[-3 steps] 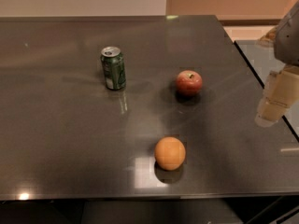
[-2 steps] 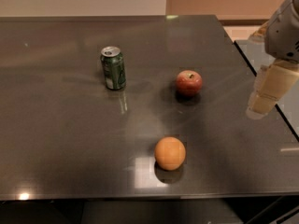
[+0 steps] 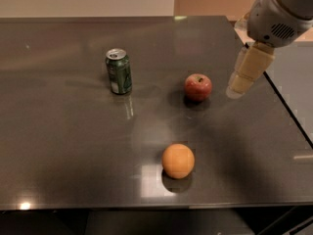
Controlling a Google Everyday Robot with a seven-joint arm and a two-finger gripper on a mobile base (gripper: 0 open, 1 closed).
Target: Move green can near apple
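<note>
A: Where's the can [image 3: 119, 71]?

B: Upright, at the apple's [image 3: 198, 86] ten o'clock, well apart. The gripper [image 3: 235, 89] hangs at the apple's three o'clock. It's wide open and empty.

A: The risk?

B: Reaching across for the can, it could clip the apple and roll it. A high grasp might tip the can. The orange [image 3: 178, 160] lies at six.
</note>
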